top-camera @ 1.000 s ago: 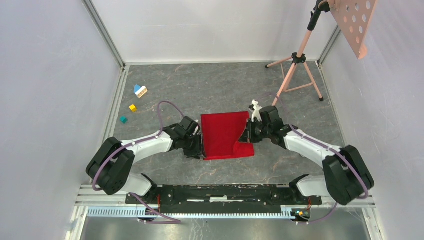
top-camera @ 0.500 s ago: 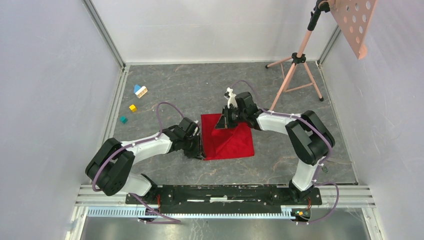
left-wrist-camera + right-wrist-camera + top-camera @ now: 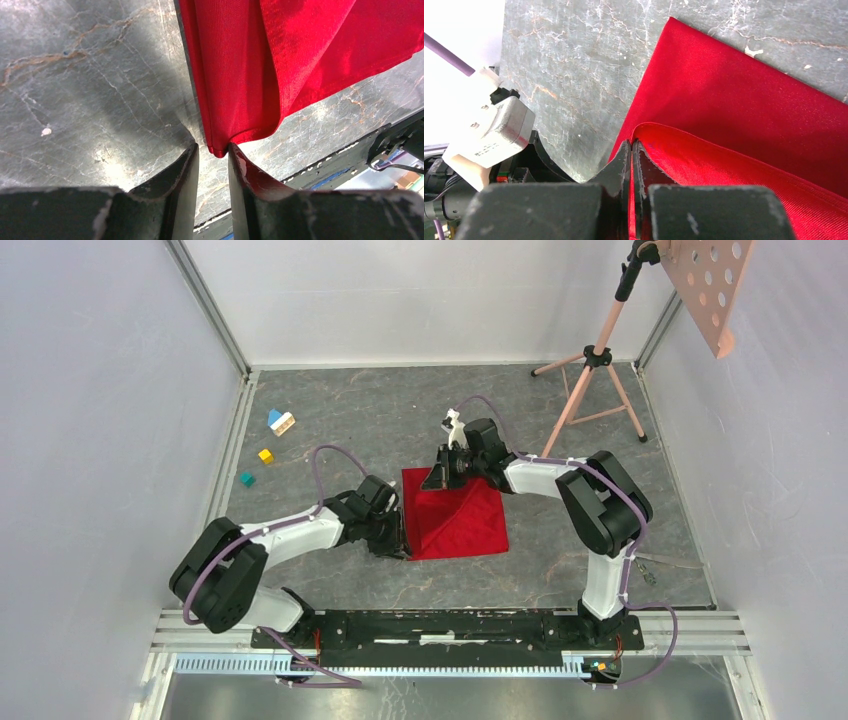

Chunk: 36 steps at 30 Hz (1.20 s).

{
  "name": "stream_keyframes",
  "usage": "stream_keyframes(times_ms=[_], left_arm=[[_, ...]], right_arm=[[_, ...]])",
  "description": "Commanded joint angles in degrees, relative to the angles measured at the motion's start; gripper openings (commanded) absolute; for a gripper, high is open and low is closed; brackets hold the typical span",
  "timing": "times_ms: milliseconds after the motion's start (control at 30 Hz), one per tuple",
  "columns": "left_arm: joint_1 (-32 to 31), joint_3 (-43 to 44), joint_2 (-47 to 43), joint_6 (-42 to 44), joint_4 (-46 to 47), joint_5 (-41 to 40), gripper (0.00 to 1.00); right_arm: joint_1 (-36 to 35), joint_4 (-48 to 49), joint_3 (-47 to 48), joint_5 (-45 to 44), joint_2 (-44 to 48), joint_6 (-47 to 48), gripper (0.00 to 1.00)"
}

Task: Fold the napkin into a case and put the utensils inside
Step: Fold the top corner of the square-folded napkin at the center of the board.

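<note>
The red napkin (image 3: 465,525) lies on the grey table, with one flap drawn over it into a diagonal fold. My right gripper (image 3: 440,478) sits at its far left corner. In the right wrist view this gripper (image 3: 631,142) is shut on the folded edge of the napkin (image 3: 744,110), and red cloth shows between the jaws. My left gripper (image 3: 402,540) is at the near left corner. Its jaws (image 3: 214,147) stand apart, and the napkin's corner (image 3: 220,149) pokes between the tips, touching only the right finger (image 3: 242,165). The utensils are on the table at the right, beside my right arm.
Small toy blocks lie at the far left: a blue-and-white one (image 3: 281,421), a yellow one (image 3: 265,455) and a teal one (image 3: 246,479). A pink tripod stand (image 3: 590,360) rises at the back right. Walls enclose three sides, and a metal rail (image 3: 450,625) runs along the front edge.
My right gripper has carried the napkin's right flap up and leftward to the far left corner, laying a diagonal fold. The left gripper stays at the near left corner with its jaws slightly narrower.
</note>
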<state>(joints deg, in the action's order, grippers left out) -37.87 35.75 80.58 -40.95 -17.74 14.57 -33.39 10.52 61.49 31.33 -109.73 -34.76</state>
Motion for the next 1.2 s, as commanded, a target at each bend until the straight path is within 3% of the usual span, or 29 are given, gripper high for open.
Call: stream_keyframes(times_ms=[0, 300, 533, 1167], left_arm=[[-0.03, 1.42, -3.55, -2.33, -2.04, 0.75, 0.36], [0.78, 3.28, -4.13, -2.7, -2.88, -0.1, 0.43], [0.86, 2.39, -1.66, -1.61, -2.38, -1.67, 0.34], [0.77, -1.56, 1.17, -1.63, 0.69, -1.23, 0.22]], right_arm=[[-0.06, 4.46, 1.49, 2.22, -0.83, -1.35, 0.0], [-0.17, 5.94, 0.94, 2.51, -1.4, -2.08, 0.01], [-0.12, 6.1, 2.56, 2.56, -2.6, -2.76, 0.0], [-0.16, 8.13, 7.19, 2.06, -7.54, -5.12, 0.01]])
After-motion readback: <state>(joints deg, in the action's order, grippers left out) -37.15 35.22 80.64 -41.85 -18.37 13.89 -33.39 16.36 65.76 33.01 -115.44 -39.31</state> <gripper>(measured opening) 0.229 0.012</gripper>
